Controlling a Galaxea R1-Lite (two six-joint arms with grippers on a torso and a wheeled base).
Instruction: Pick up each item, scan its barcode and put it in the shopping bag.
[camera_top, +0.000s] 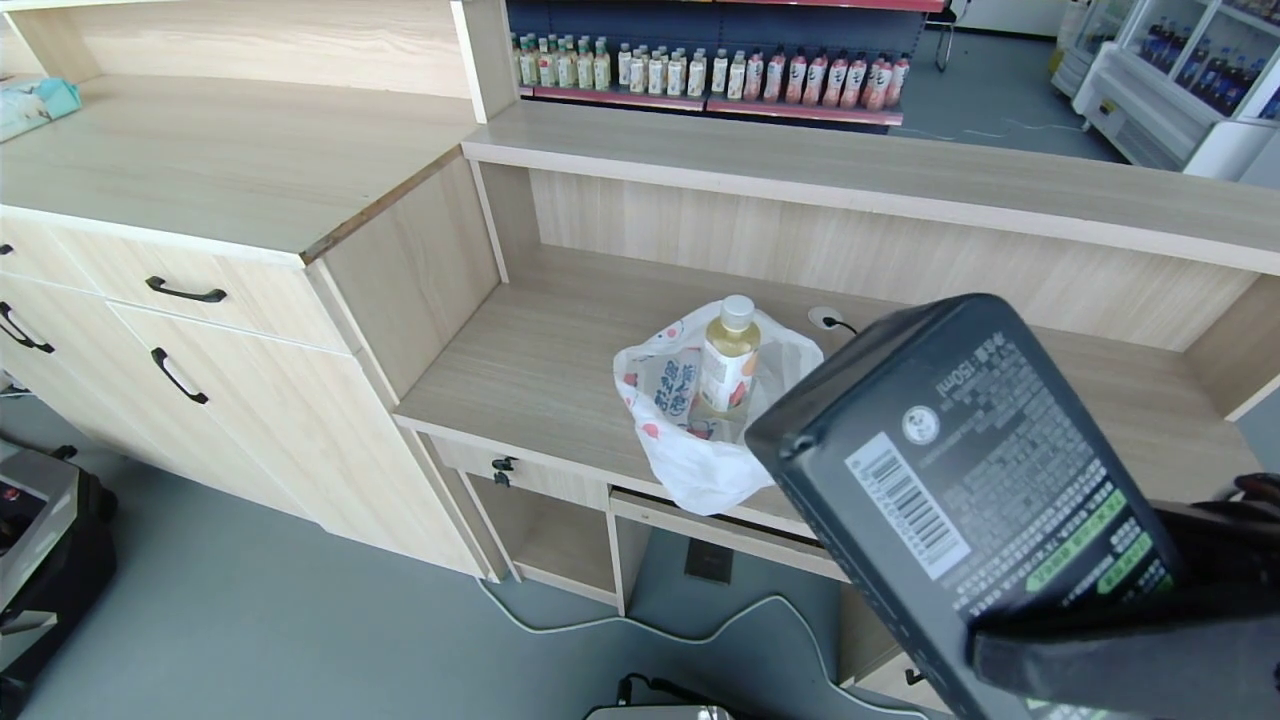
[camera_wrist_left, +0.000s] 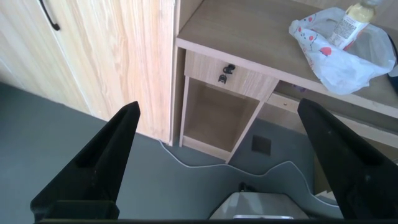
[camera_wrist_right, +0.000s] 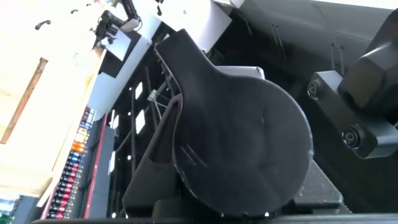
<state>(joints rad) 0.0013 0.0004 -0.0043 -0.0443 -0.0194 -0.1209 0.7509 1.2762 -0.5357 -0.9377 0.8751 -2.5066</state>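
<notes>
A black flat container (camera_top: 980, 470) with a white barcode label (camera_top: 905, 505) is held up close in the head view, label side facing me. My right gripper (camera_top: 1100, 620) is shut on its lower end at the bottom right. In the right wrist view the same black container (camera_wrist_right: 242, 143) shows as a rounded dark shape. A white shopping bag (camera_top: 690, 450) with red print lies open on the wooden counter (camera_top: 540, 370), with a yellow drink bottle (camera_top: 728, 360) standing in it. My left gripper (camera_wrist_left: 217, 155) hangs open and holds nothing, above the grey floor in front of the counter; the bag (camera_wrist_left: 336, 56) is farther off.
A wooden cabinet (camera_top: 180, 290) with black handles stands to the left, a tissue pack (camera_top: 35, 100) on its top. A raised ledge (camera_top: 860, 170) runs behind the counter. A cable (camera_top: 650, 625) lies on the floor below. Store shelves of bottles (camera_top: 700, 70) stand far behind.
</notes>
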